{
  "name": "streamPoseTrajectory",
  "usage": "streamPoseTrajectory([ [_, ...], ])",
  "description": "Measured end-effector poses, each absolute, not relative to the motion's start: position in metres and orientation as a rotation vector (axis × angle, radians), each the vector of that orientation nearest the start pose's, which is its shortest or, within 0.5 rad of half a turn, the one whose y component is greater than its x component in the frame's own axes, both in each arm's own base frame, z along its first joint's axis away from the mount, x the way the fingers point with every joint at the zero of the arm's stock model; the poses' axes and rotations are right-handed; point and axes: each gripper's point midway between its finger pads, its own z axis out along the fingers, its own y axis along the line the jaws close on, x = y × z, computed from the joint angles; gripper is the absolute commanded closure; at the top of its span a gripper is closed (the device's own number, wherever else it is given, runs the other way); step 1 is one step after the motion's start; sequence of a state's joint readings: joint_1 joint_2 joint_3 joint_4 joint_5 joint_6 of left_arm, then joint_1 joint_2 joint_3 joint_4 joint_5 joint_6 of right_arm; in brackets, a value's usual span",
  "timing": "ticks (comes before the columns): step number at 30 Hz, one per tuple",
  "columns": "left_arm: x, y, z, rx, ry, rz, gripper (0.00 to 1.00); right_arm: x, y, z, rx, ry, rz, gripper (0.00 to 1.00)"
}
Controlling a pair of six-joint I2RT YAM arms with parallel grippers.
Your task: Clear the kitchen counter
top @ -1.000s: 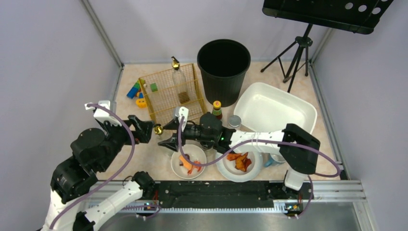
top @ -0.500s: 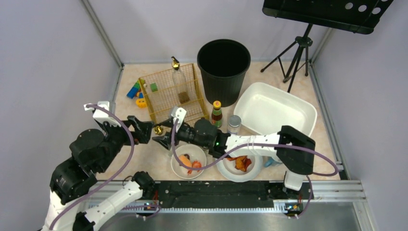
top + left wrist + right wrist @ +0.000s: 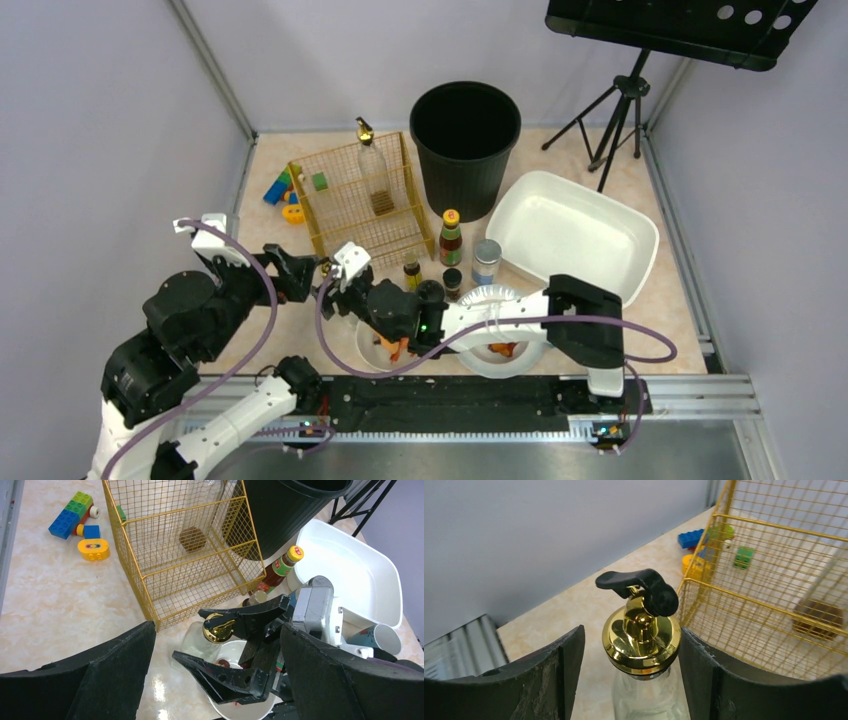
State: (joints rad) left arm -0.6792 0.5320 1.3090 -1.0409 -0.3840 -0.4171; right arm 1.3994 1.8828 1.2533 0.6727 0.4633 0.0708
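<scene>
Two grippers, both parted. Left gripper [image 3: 217,626]: spread wide, empty, at 9 o'clock of bottle [image 3: 642,635]. Right gripper [image 3: 630,630]: reaching in from 3 o'clock, straddling bottle's gold cap, not clamped. Bottle upright on counter [image 3: 270,150], at 7 o'clock of basket [image 3: 360,195].

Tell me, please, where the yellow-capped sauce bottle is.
Top view: the sauce bottle stands on the kitchen counter in front of the black bin, between the wire basket, left, and the white tub, right.

Cannot see the bottle [image 3: 642,645] below its shoulder, cut by the picture's edge; nor most of the bowl [image 3: 362,346] and plate [image 3: 510,362] under the right arm [image 3: 490,312], at the front edge of the counter [image 3: 290,150].
</scene>
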Motion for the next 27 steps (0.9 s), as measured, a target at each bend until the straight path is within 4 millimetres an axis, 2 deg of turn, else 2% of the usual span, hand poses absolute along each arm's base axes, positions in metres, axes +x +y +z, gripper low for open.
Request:
streamPoseTrajectory([
  [4, 0.146, -0.053, 0.361, -0.029, 1.841, -0.42, 0.01, 0.178, 0.546, 0.232, -0.594, 1.473, 0.716, 0.37],
  [8, 0.142, -0.05, 0.365, -0.031, 1.833, -0.425, 0.01, 0.183, 0.548, 0.235, -0.535, 1.49, 0.659, 0.4],
  [16, 0.14, -0.049, 0.37, -0.034, 1.823, -0.431, 0.01, 0.195, 0.535, 0.235, -0.453, 1.503, 0.565, 0.41],
  [23, 0.14, -0.049, 0.37, -0.033, 1.823, -0.432, 0.01, 0.189, 0.528, 0.239, -0.432, 1.489, 0.503, 0.42],
  [27, 0.14, -0.049, 0.37, -0.033, 1.823, -0.433, 0.01, 0.184, 0.528, 0.241, -0.429, 1.486, 0.498, 0.47],
])
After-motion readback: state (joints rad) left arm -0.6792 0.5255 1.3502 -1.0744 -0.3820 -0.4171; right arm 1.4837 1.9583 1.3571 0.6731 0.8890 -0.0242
